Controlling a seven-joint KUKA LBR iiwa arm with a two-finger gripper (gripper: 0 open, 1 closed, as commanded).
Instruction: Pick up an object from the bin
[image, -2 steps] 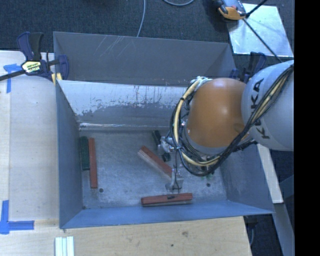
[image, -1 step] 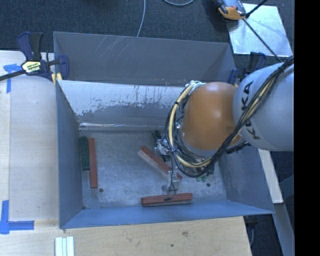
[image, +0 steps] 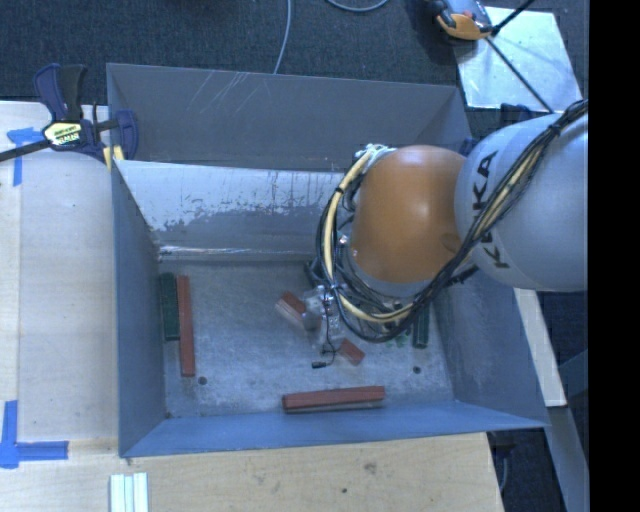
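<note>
My gripper (image: 326, 322) hangs low over the middle of the bin floor, under the arm's orange cover. A long reddish-brown bar runs slantwise under it, one end showing just to its left. Just below and to its right, the other end of that same bar shows. Along the front wall, a little below the gripper, lies a long brown bar (image: 333, 399). A dark green stick (image: 421, 326) lies at the right, partly hidden by the cables.
By the left wall a long reddish-brown bar (image: 186, 326) lies beside a dark green bar (image: 166, 305), both pointing front to back. The arm and its cables cover the bin's right rear part.
</note>
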